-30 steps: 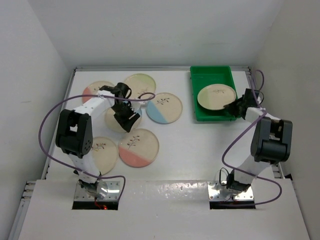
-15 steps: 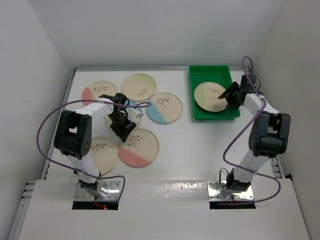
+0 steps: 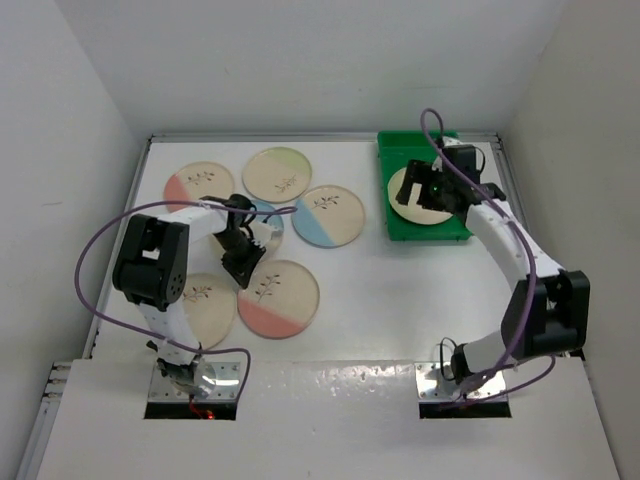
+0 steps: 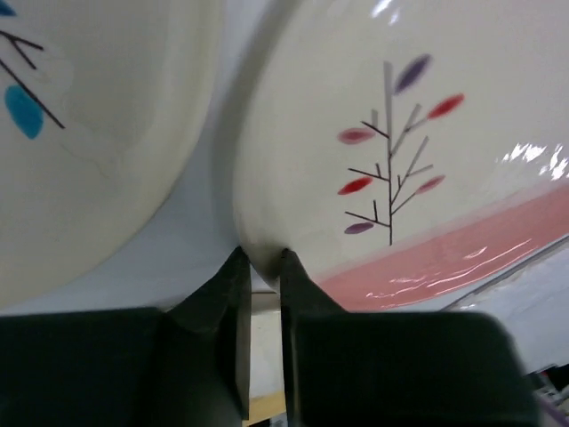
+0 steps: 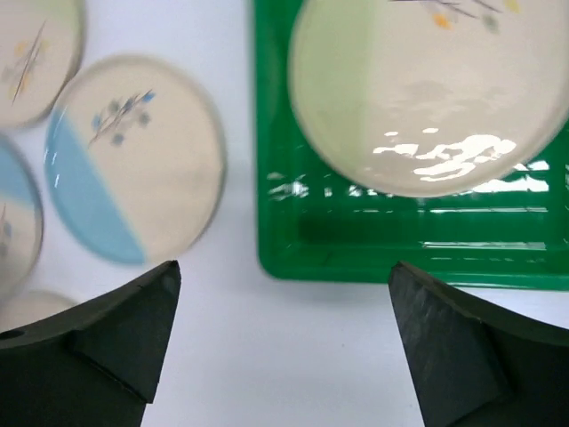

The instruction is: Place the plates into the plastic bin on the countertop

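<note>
**Binned plate** (image 5: 427,98): cream, part pale green, lying flat inside the plastic bin (image 5: 356,240). One of seven stowed.

**Pink-banded plate** (image 4: 427,160): flat on the countertop (image 3: 400,290), well left of the bin and nearer the arm bases.
- It is round, so it has no long axis to line up.
- Its rim sits directly ahead of the left gripper (image 4: 260,262), whose fingers are pressed close on that rim in a pinch.
- Judged the next plate to go. The carry runs rightward to the bin, and the left arm is much the nearer to this plate.

**Blue-banded plate** (image 5: 133,169): just left of the bin.

**Four more plates** (image 3: 278,173): further left of the bin, one partly beneath the left arm.

**Right gripper** (image 5: 283,267): fingers spread wide, holding nothing, above the bin.

**Change:**
- Half a second earlier the right gripper stood by the bin's right wall. It has since crossed leftward over the bin.
- The left gripper has shifted toward the pink-banded plate.
- The binned plate lies much as it did.
</note>
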Robot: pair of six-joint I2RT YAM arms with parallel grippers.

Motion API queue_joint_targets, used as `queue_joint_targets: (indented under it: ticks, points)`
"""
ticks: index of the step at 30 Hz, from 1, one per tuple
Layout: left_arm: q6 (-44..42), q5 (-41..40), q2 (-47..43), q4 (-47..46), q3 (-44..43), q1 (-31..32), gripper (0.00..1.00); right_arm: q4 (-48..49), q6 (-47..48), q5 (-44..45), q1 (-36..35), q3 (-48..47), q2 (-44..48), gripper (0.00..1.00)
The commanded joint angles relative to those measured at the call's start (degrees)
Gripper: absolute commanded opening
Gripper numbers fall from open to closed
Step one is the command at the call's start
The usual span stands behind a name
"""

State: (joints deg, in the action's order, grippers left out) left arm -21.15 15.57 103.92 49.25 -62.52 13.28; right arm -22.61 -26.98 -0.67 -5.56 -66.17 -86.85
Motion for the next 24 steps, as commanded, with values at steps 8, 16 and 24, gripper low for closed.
queue_joint_targets:
  ticks: [8,16,24]
  points:
    - [2.43,8.58,-2.13,-3.46,-6.37,1.14,0.0,-1.94,17.59,-31.21,-17.97,6.58,-3.84,0.95]
    - [1.11,10.79,-8.47,-3.46,-12.0,4.3,0.0,5.3,13.53,-39.76,-26.77,3.79,-18.69,0.9]
    - [0.58,11.84,-9.61,-5.48,-8.76,5.79,0.0,16.63,3.53,-44.33,-28.27,4.03,-28.01,0.61]
